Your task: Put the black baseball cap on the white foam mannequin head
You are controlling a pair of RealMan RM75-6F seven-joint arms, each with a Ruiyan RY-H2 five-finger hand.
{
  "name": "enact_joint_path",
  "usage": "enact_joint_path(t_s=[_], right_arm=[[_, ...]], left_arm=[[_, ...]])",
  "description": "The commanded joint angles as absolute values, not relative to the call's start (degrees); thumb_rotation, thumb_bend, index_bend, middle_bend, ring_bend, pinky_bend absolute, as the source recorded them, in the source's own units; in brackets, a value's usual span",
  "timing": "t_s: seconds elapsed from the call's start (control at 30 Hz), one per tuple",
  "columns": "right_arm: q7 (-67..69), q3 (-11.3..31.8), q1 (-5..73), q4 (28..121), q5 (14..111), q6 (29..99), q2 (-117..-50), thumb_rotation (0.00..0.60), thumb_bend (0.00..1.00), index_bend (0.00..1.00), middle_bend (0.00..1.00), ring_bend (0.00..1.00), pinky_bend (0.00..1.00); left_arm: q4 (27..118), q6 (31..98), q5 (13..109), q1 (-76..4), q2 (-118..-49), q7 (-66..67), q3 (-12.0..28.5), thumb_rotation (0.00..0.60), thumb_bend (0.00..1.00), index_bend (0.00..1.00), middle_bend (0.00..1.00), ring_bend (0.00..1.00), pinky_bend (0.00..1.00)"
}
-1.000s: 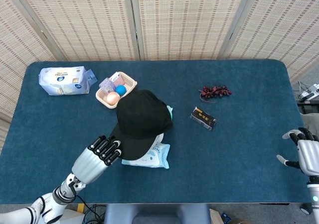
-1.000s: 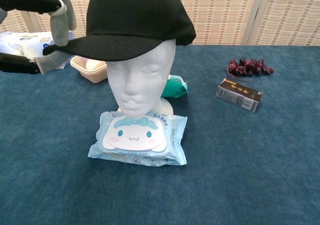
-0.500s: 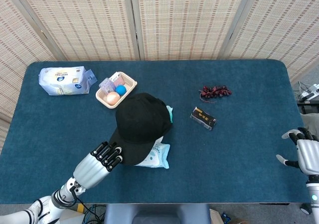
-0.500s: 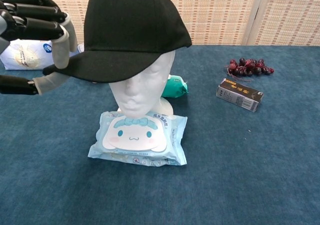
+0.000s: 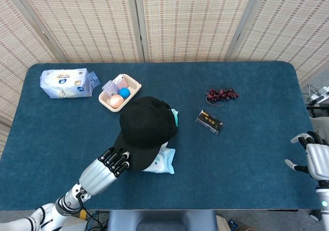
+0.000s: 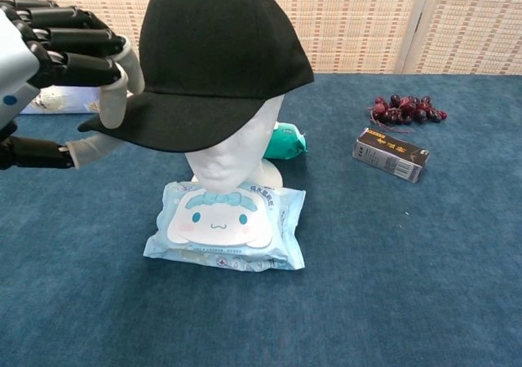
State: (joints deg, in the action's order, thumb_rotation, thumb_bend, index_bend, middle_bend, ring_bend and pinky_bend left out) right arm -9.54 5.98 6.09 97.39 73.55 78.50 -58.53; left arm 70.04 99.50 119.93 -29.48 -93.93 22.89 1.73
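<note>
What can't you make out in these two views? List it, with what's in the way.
- Mannequin head: eyes and forehead hidden by the black cap in the chest view; covered entirely in the head view.
- Left hand: palm cut off by the chest view's left edge.
- Right hand: partly cut by the head view's right edge; absent from the chest view.
- Small box: label print too small.
</note>
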Motion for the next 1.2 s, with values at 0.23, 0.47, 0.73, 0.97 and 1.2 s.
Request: enact_joint_path(t_s=[0.23, 0.47, 0.73, 0.97, 1.2], right_arm=[[-9.6, 6.0, 6.1, 97.3, 73.4, 78.4, -58.5, 0.6, 0.05, 0.39, 0.32, 0.17, 0.28], [-9.7, 5.9, 6.2, 97.3, 73.4, 78.3, -58.6, 0.6, 0.05, 0.39, 0.32, 0.17, 0.28], [-9.6, 6.0, 6.2, 97.3, 73.3, 78.3, -58.5, 0.6, 0.05, 0.39, 0.32, 0.17, 0.28], [-9.6, 6.0, 6.2, 97.4, 73.3, 78.3, -58.5, 0.6, 0.05, 0.39, 0.32, 0.17, 0.28], [-9.9, 6.0, 6.2, 97.3, 73.0, 78.2, -58.6, 0.6, 0.05, 0.39, 0.32, 0.17, 0.28]], left_arm=[[71.2, 98.1, 119.2, -30.4, -94.0, 23.9, 3.0, 0.6, 0.59, 0.4, 0.45, 0.38, 0.48], [71.2, 97.2, 119.5, -30.6, -94.3, 24.5, 2.5, 0.6, 0.59, 0.4, 0.45, 0.38, 0.48], [72.0, 97.4, 120.2, -30.0, -93.8, 25.5, 1.5, 0.6, 0.59, 0.39, 0.45, 0.38, 0.48], [73.2, 97.6, 120.1, -28.4, -92.8, 26.8, 0.6, 0.6, 0.49, 0.36, 0.43, 0.37, 0.48], [73.3, 97.8, 119.0, -26.6, -92.0, 26.9, 0.0, 0.6, 0.33, 0.32, 0.41, 0.36, 0.47]])
